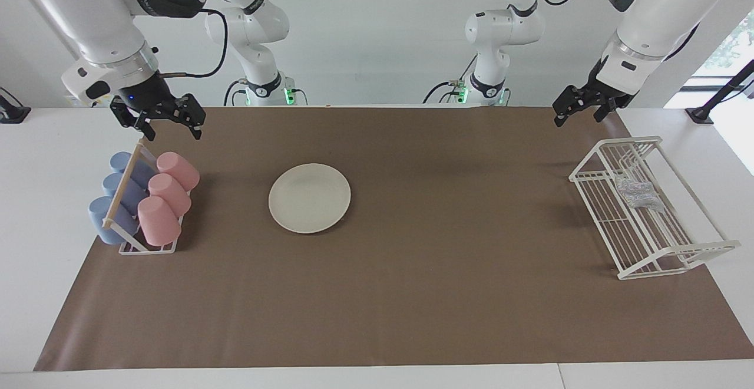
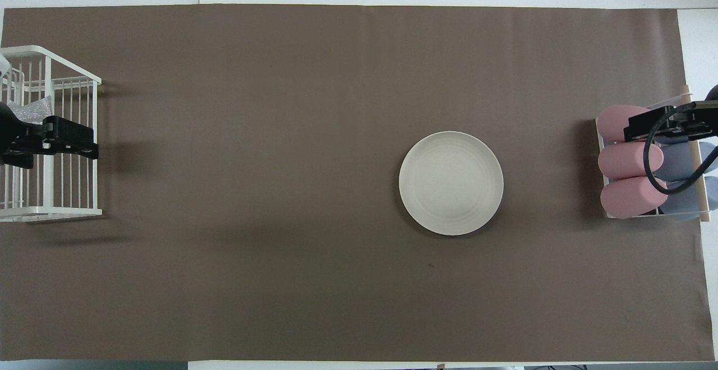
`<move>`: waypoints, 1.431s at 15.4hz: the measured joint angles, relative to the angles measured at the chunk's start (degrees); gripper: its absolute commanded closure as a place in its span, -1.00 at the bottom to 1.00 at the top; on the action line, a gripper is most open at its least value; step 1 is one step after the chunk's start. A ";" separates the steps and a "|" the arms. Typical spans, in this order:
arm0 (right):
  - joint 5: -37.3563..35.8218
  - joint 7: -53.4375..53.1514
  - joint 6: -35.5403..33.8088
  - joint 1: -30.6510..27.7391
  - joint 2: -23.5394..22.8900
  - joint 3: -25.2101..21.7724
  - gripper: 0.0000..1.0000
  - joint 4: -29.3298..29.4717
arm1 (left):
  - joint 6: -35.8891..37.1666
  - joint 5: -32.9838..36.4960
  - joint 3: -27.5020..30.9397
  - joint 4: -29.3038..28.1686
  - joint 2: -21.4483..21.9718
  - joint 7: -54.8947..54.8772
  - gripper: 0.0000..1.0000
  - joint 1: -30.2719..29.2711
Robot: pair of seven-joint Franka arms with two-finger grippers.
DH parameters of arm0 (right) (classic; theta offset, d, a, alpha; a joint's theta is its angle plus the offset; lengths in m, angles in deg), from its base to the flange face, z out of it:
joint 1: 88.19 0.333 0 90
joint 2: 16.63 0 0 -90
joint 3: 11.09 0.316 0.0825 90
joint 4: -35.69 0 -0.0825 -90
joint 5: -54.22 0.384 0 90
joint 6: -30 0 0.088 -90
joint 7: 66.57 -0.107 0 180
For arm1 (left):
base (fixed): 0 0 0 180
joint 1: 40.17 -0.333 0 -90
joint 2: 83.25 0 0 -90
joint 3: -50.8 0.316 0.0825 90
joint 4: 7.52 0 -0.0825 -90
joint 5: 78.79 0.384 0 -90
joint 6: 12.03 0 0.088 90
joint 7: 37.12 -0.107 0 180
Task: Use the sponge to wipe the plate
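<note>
I hold my left gripper (image 1: 580,110) up in the air at the edge of the brown mat (image 1: 412,294), near the middle of the white wire rack (image 1: 648,259), fingers spread wide and empty. My right gripper (image 1: 171,125) hangs the same way, jaws fully apart with nothing between them, above the cup holder (image 1: 147,247). Reading the overhead view as a clock face, the cream-white plate (image 2: 451,183) lies flat on the mat a little off centre toward three o'clock, well apart from both of my grippers. The sponge (image 1: 636,193), a shiny silvery wad, sits inside the wire rack out at nine o'clock, at my left arm's end of the table, resting on the rack's wires. At three o'clock, at my right arm's end, the holder carries three pink cups (image 1: 168,197) lying tilted on the side toward the plate and three blue cups (image 1: 115,200) on the side away from it, with a wooden bar (image 1: 123,185) running between the two rows.
</note>
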 measured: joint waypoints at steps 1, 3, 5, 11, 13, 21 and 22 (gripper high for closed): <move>0.00 0.00 0.00 0.00 0.00 0.00 -1.00 0.00 | -0.02 0.00 0.00 0.00 0.00 0.00 -1.00 0.00; 0.00 0.00 0.00 0.00 0.00 0.00 -1.00 0.00 | -0.03 0.00 0.00 0.00 0.00 0.00 -1.00 0.00; 0.00 0.00 0.00 0.00 0.00 0.00 -1.00 0.00 | -0.03 0.00 0.00 0.00 0.00 0.01 -1.00 0.00; 0.00 0.00 0.00 0.00 0.00 0.00 -1.00 0.00 | -0.36 -0.05 0.06 -0.33 0.05 0.76 -1.00 -0.02; 0.00 0.00 0.00 0.00 0.00 0.00 -1.00 0.00 | -2.93 0.26 0.01 -1.89 0.46 1.74 -1.00 -0.01; 0.00 -4.80 -0.11 0.00 0.00 0.00 -1.00 -0.01 | -11.27 29.22 -0.53 -8.43 -4.03 7.64 -1.00 2.16; 0.00 -5.95 -0.12 0.02 0.00 0.01 -1.00 -0.01 | -12.43 34.15 -0.58 -8.59 -6.55 10.73 -1.00 3.05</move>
